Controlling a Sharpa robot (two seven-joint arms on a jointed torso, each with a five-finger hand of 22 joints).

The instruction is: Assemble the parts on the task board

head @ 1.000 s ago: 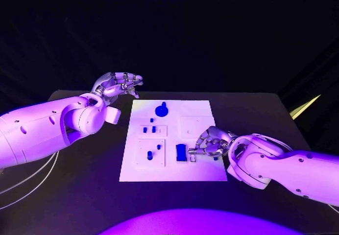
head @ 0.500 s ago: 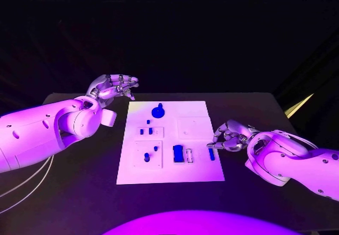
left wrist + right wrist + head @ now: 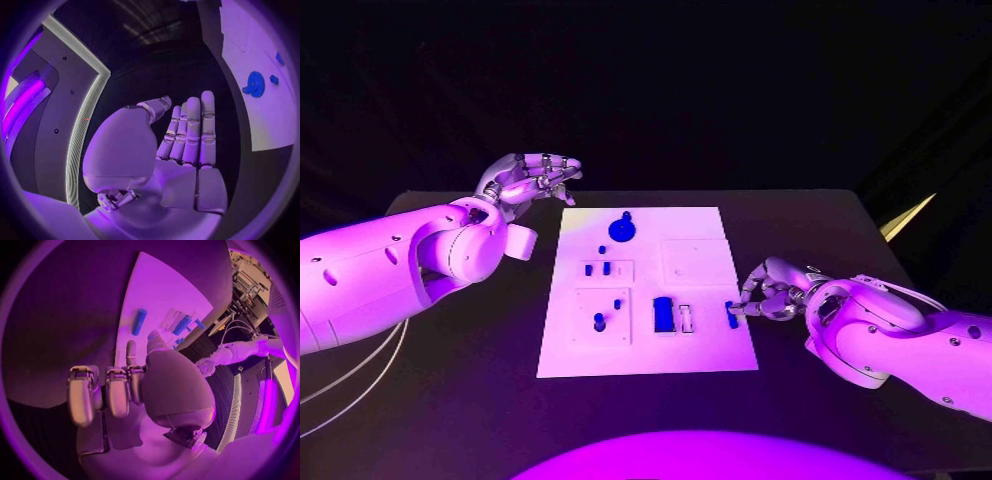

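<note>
The task board (image 3: 649, 290) lay in the middle of the black surface (image 3: 459, 400), its long side running away from the robot. The right hand (image 3: 769, 290) sat at the board's near right edge, right beside a small blue peg (image 3: 731, 315) that lay flat there. The peg's long axis ran roughly along the board's long side, and it lay just on the board side of that hand's fingers (image 3: 747, 300). Those fingers were curled inward; whether they touched the peg I could not tell, though the right wrist view showed the peg (image 3: 139, 321) lying free on the board ahead of them, so the hand seemed to hold nothing.

The left hand (image 3: 531, 178) hovered off the board's far left corner, well apart from the peg, its fingers (image 3: 190, 130) straight and pressed together, holding nothing. A round blue part (image 3: 625, 228) sat at the board's far end, nearer that hand.

By my judgement the right hand was plainly the nearer 1 for the peg, and the next grasp would turn on closing across its short width.
</note>
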